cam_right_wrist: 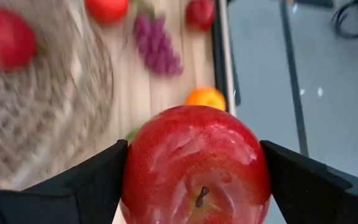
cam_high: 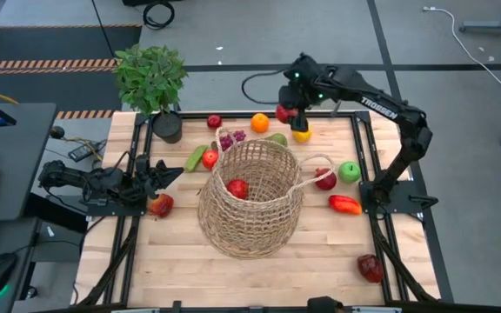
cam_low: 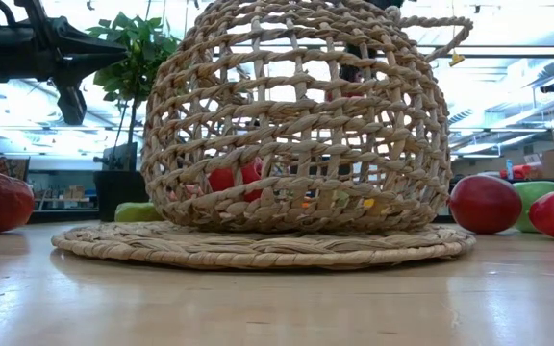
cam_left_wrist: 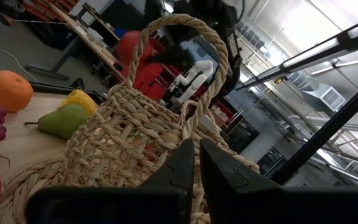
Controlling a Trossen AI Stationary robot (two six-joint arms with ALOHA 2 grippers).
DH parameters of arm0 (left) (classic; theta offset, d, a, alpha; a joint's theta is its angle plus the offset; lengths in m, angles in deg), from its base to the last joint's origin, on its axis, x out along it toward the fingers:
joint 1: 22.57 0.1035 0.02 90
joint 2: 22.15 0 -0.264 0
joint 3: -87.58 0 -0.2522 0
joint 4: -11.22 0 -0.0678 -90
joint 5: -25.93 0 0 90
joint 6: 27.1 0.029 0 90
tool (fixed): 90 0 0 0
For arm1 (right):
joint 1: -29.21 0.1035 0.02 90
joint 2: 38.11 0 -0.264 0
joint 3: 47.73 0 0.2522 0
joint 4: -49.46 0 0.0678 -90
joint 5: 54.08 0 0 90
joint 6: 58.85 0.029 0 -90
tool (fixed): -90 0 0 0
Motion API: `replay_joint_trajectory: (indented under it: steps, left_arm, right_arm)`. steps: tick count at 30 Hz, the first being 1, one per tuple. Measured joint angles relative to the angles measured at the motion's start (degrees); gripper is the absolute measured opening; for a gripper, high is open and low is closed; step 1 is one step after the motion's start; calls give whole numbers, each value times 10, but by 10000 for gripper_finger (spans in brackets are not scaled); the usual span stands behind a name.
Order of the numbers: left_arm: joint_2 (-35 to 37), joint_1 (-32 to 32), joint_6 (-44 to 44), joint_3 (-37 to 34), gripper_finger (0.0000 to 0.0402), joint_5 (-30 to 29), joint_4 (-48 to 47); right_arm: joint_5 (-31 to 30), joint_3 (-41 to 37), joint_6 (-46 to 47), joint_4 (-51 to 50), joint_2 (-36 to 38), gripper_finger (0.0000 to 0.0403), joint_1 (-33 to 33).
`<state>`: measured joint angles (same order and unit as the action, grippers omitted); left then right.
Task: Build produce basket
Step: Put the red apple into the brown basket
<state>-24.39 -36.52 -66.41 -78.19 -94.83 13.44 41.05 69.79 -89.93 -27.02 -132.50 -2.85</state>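
Note:
The tan wicker basket [cam_high: 250, 196] stands on its flat base mid-table, with a red apple [cam_high: 237, 189] inside it. My right gripper [cam_high: 287, 111] hovers over the table's far edge, shut on another red apple [cam_right_wrist: 194, 165]. Below and around it lie an orange [cam_high: 259, 123], a lemon [cam_high: 302, 134], a green pear [cam_high: 277, 139] and purple grapes [cam_high: 230, 138]. My left gripper [cam_high: 172, 174] waits shut at the basket's left side, above a red fruit [cam_high: 161, 205]. In the left wrist view its fingers [cam_left_wrist: 179, 171] point at the basket's loop handle [cam_left_wrist: 185, 37]. My right gripper pinches the red apple between its two fingers [cam_right_wrist: 98, 180], one on each opposite side [cam_right_wrist: 135, 168] of the fruit. The fingers come from above, pointing down at a slant. The apple is lifted clear of the table, its stem end [cam_right_wrist: 199, 196] facing the wrist camera.
A potted plant [cam_high: 150, 78] stands at the far left corner. A cucumber [cam_high: 196, 157] and small red fruit [cam_high: 210, 158] lie left of the basket. A red apple [cam_high: 324, 179], green apple [cam_high: 349, 171] and red pepper [cam_high: 344, 204] lie right; a dark red pepper [cam_high: 370, 268] sits near right.

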Motion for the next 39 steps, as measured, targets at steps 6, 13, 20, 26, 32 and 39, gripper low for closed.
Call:
replay_joint_trajectory:
  steps: [6, 13, 20, 26, 32, 39]
  left_arm:
    - [0, 0, 0, 0, 33, 0, 0]
    - [0, 0, 0, 0, 34, 0, 0]
    - [0, 0, 0, 0, 31, 0, 0]
    - [0, 0, 0, 0, 36, 0, 0]
    - [0, 0, 0, 0, 30, 0, 0]
    - [0, 0, 0, 0, 34, 0, 0]
  right_arm:
    - [11, 81, 38, -1, 1, 351, 27]
    - [50, 155, 82, -4, 1, 351, 71]
    - [107, 208, 140, 2, 1, 351, 114]
    - [162, 234, 225, 31, 1, 351, 132]
    - [215, 252, 321, 81, 1, 351, 134]
    - [268, 276, 399, 167, 1, 351, 134]
